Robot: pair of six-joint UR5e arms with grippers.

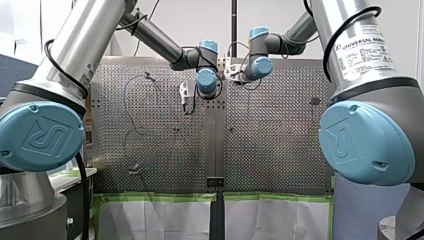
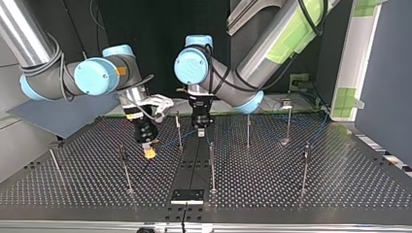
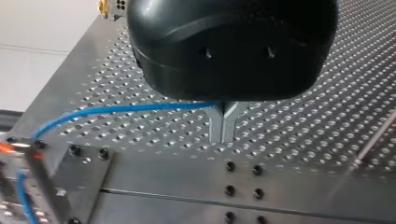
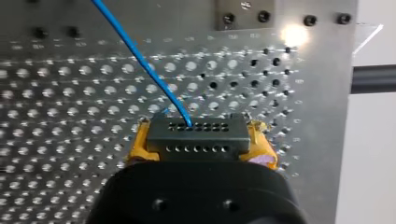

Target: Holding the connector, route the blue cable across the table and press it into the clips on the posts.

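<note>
Both arms bend down over the table [image 2: 291, 184]. My right gripper [image 4: 198, 140] squeezes the black plug [image 4: 196, 133] between its yellow pads [image 4: 138, 145], and the blue cable [image 4: 140, 60] runs out ahead of it. The left wrist view shows my left gripper [image 3: 223, 137] with its metal fingers pressed together at the tips, the cable slipping in between them.
</note>
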